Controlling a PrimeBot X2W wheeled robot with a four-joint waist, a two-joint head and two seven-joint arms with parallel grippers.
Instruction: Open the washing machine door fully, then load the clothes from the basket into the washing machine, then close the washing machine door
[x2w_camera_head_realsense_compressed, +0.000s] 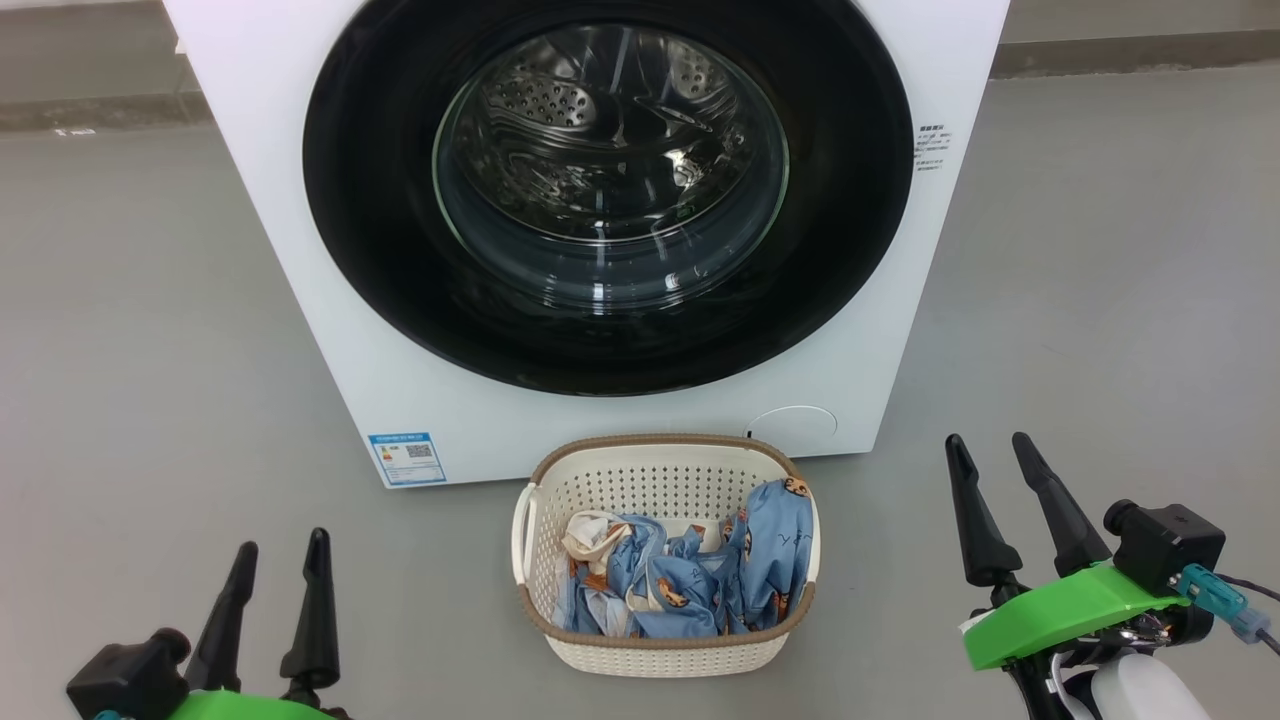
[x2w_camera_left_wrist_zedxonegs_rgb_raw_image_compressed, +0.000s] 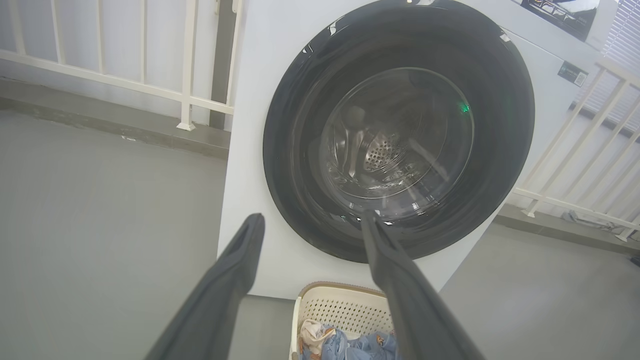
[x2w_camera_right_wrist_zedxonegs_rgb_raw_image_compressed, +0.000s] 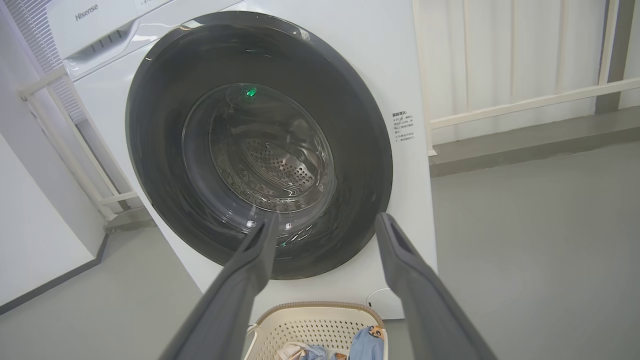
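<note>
With fingers spread wide and empty, the left gripper (x2w_camera_head_realsense_compressed: 283, 545) and right gripper (x2w_camera_head_realsense_compressed: 988, 445) flank the basket (x2w_camera_head_realsense_compressed: 650, 478) of clothes (x2w_camera_head_realsense_compressed: 680, 585), and beyond it the washing machine door (x2w_camera_head_realsense_compressed: 370, 200) sits shut, so opening comes first, likely needing a hold on its rim.

The grey floor (x2w_camera_head_realsense_compressed: 150, 330) carries the washing machine (x2w_camera_head_realsense_compressed: 300, 250) and the basket (x2w_camera_head_realsense_compressed: 600, 480).

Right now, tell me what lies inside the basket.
Inside the basket lie crumpled clothes: light-blue fabric with orange-brown bear faces, plus some cream-white fabric at the left. They cover the basket's floor, so anything beneath them cannot be seen.
</note>
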